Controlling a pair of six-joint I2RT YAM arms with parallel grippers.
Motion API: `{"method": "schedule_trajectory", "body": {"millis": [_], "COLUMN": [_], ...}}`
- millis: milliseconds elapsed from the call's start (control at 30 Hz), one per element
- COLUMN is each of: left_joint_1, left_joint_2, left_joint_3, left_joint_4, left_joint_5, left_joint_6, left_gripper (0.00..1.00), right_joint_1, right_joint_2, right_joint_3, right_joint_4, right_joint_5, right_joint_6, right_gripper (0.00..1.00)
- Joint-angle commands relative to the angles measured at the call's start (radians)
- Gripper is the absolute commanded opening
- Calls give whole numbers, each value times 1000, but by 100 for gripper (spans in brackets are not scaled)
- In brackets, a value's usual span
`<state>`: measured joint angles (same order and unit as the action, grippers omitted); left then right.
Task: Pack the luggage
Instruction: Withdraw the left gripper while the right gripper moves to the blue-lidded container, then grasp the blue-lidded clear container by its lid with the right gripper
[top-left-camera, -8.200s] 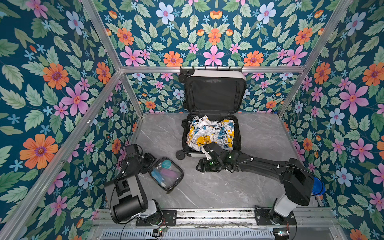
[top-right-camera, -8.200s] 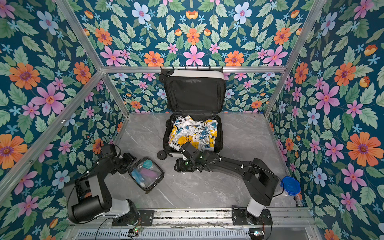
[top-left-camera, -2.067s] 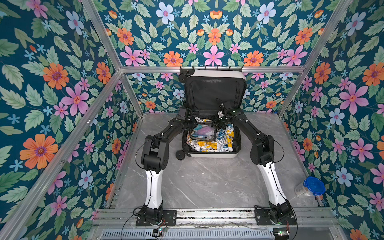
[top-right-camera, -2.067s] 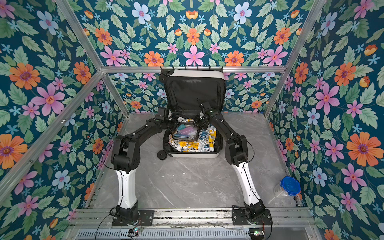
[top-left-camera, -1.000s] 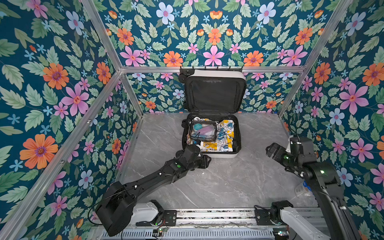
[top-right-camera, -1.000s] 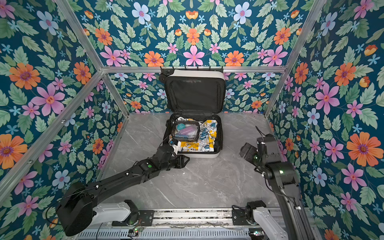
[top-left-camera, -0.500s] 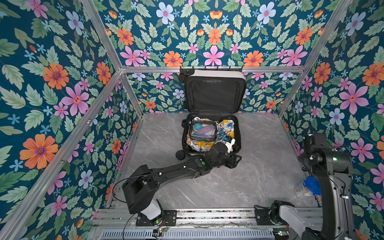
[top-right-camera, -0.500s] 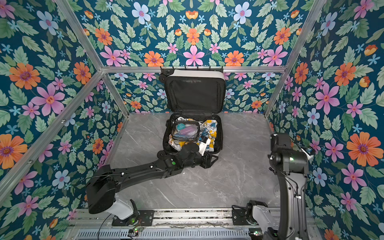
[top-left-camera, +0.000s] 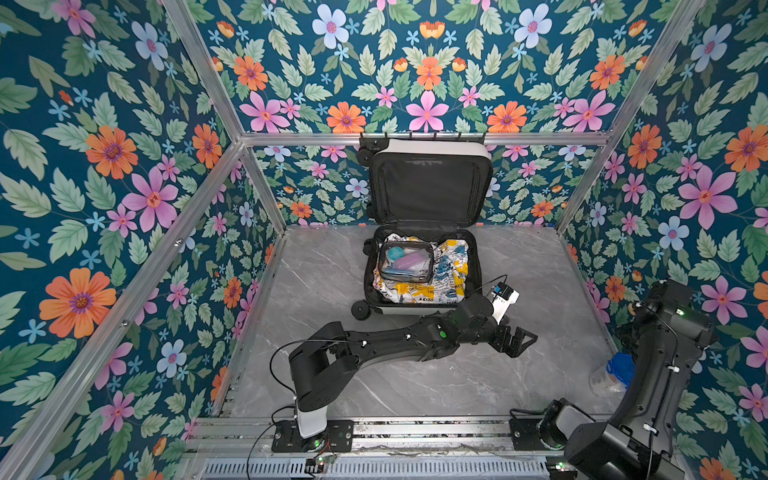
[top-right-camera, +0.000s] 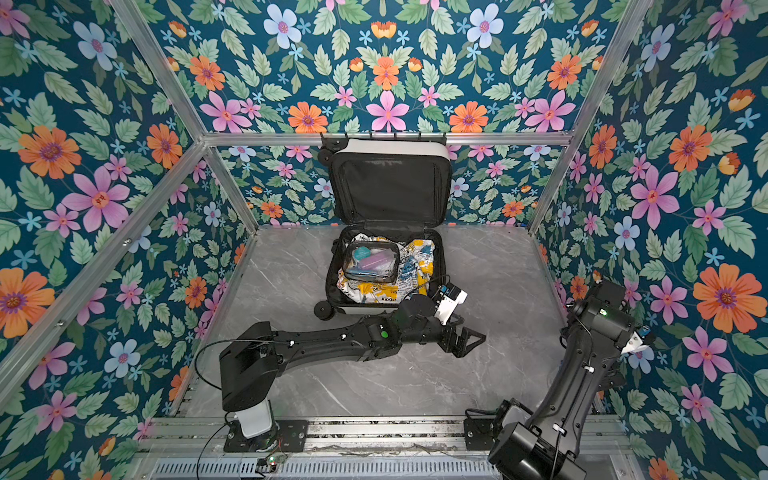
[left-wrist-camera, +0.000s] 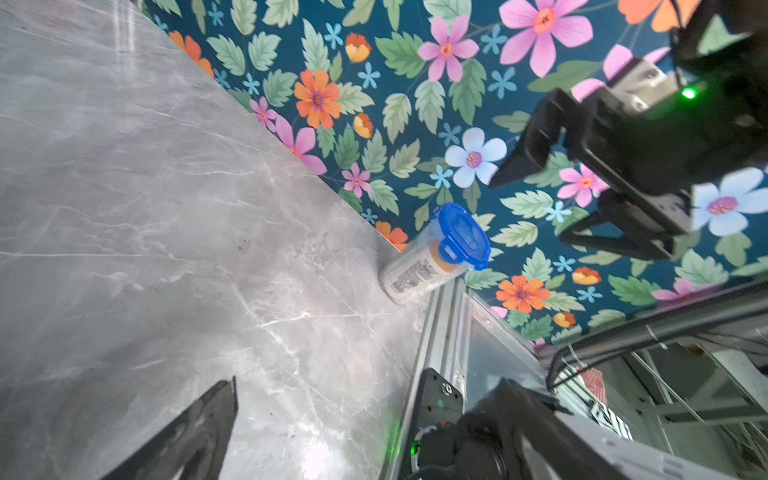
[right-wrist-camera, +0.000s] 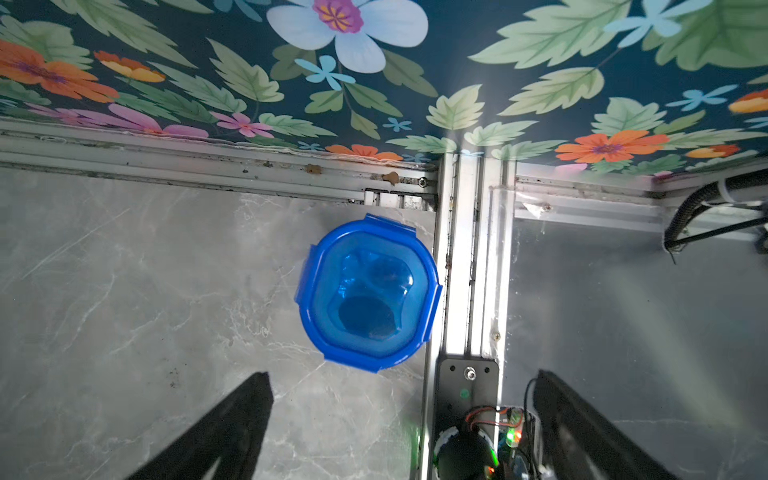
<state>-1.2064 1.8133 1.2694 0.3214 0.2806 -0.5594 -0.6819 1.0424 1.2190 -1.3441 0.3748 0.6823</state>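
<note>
Suitcase (top-left-camera: 430, 191) of hard white shell and black cloth lining stands open at the back of the marble table (top-left-camera: 316, 266), its lid upright against the flowered wall. Inside, a clear pouch (top-left-camera: 405, 266) lies on crumpled printed cloth (top-left-camera: 451, 266). Only the wrist views show the blue-lidded jar (right-wrist-camera: 368, 293) whole, beside an aluminium rail (right-wrist-camera: 469, 249). The left gripper (top-left-camera: 523, 343) is spread wide and empty over bare table in front of the suitcase. The right gripper (left-wrist-camera: 528, 212), equally wide, holds nothing above the jar.
</note>
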Motion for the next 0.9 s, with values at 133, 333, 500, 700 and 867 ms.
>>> {"method": "schedule_trajectory", "body": {"millis": [133,333,500,700,867], "left_joint_1": [2,2,2,1,1], "left_joint_2": [-12,-17,-29,-34,-35], "left_joint_3": [-63,-100,-132,-148,-151], "left_joint_4": [96,116,135,148,150], "left_joint_5": [12,4,-19,-25,-19], "left_joint_6": [-48,-63,-75,-85,-86], "left_gripper": [100,100,100,100,100], "right_joint_1": [-3,-17,-71,-83,-112], "right_joint_2": [34,31,42,58,65], "right_joint_3": [-53,-108,-133,-152,-179], "right_joint_4": [125,190,196,184,210], "right_joint_5": [-34,-64,-110,-102,-127], "right_joint_6": [-47,-31,-21,1,10], "right_gripper": [99,99,99,99,99]}}
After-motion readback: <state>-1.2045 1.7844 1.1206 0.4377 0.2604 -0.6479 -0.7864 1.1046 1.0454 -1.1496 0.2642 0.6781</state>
